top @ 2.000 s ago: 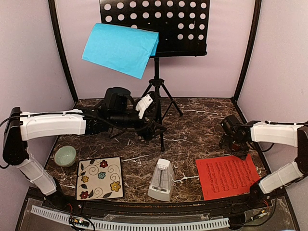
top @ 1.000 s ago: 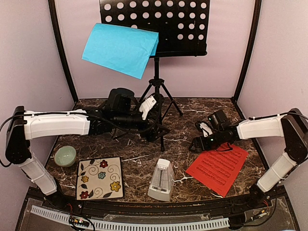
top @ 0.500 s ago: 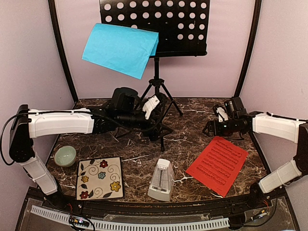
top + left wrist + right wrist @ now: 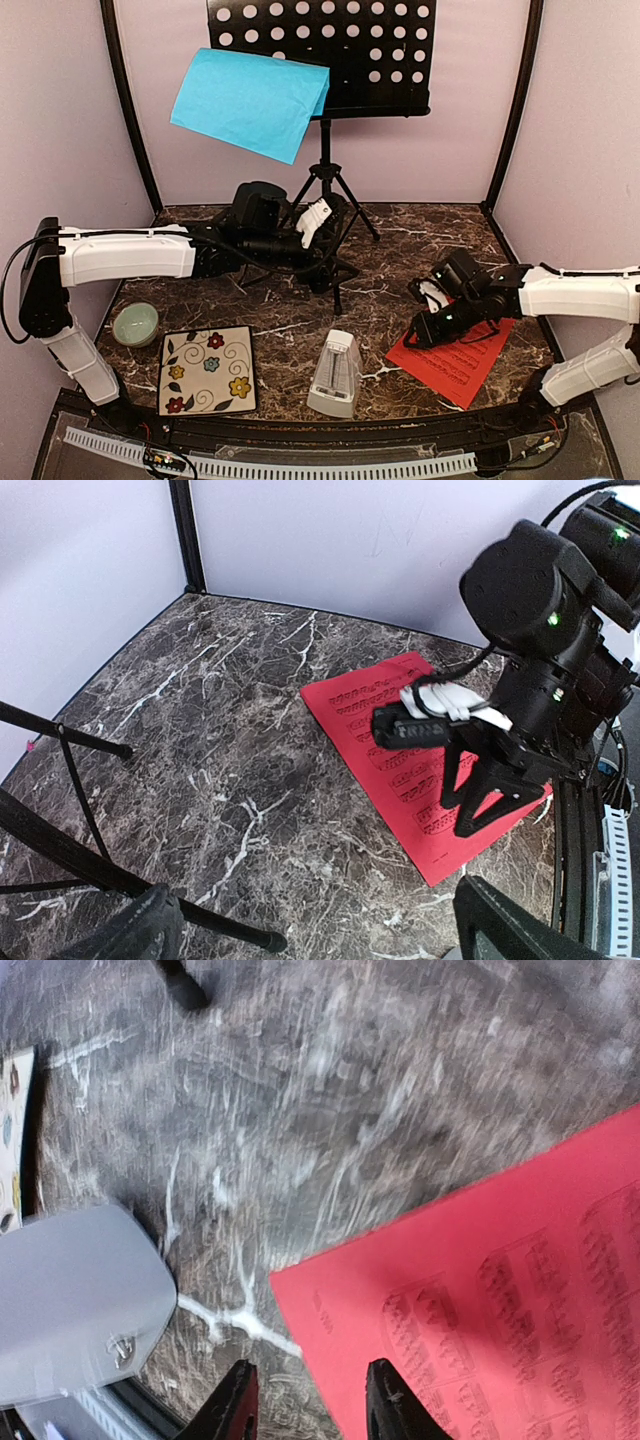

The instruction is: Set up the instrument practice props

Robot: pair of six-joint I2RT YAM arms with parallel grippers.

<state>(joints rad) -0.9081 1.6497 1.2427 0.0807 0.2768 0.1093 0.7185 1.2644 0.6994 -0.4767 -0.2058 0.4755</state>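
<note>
From above, the left tool [image 4: 325, 212] reaches in well above the surface beside the tripod legs of the black music stand [image 4: 330, 50], its fingers spread wide and empty. The stand's post rises just past its tips, and the blue sheet [image 4: 250, 100] hangs tilted off the perforated desk, high above it. The right tool [image 4: 418, 335] is just above the left corner of the red sheet [image 4: 460, 360], which lies on the marble surface [image 4: 400, 250]. The white metronome [image 4: 337, 375] stands upright to this tool's left, near but apart. The pale green bowl [image 4: 135, 323] and the flower tile [image 4: 207, 370] lie well off to the left.

In the left wrist view, the left tool [image 4: 325, 935] shows only two dark, blurred fingers far apart at the bottom edge. A tripod leg [image 4: 80, 855] crosses the surface below them. Ahead, the right tool [image 4: 495, 805] hovers tip-down just over the red sheet [image 4: 390, 710].

In the right wrist view, the right tool [image 4: 312, 1405] has its two tips a modest gap apart. The edge of the red sheet [image 4: 500, 1290] lies flat below that gap, with most of the sheet to the right. The metronome [image 4: 70, 1300] sits to the left, clear of the fingers.
</note>
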